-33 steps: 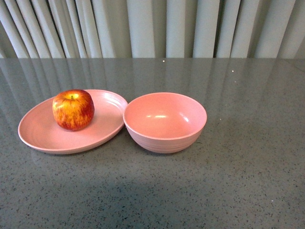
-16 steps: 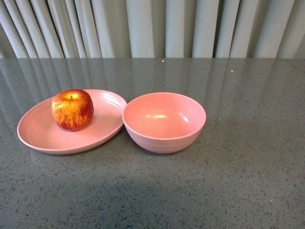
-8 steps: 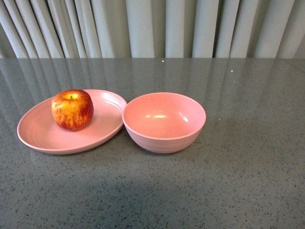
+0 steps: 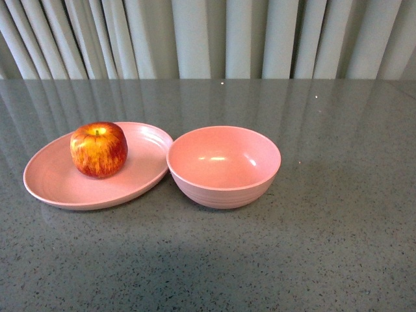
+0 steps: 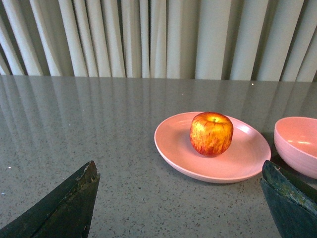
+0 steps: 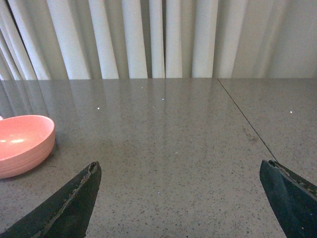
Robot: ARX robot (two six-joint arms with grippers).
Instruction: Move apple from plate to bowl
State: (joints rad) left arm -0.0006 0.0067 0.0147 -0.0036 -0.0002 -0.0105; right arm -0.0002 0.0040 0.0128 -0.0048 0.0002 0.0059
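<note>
The red apple (image 4: 99, 149) with yellow streaks sits upright on the pale pink plate (image 4: 52, 185) at the left of the grey table. The deep pink bowl (image 4: 224, 166) stands empty right beside the plate, touching its rim. Neither arm shows in the front view. In the left wrist view my left gripper (image 5: 181, 171) is open and empty, well short of the apple (image 5: 211, 134), the plate (image 5: 173, 148) and the bowl (image 5: 297, 144). In the right wrist view my right gripper (image 6: 181, 171) is open and empty over bare table, with the bowl (image 6: 22, 144) off to one side.
Grey-white curtains (image 4: 208, 39) hang behind the table's far edge. A thin seam (image 6: 245, 119) runs across the table top in the right wrist view.
The plate, apple and bowl sit a few pixels further left than two seconds ago, likely a slight camera shift. My right gripper has opened.
</note>
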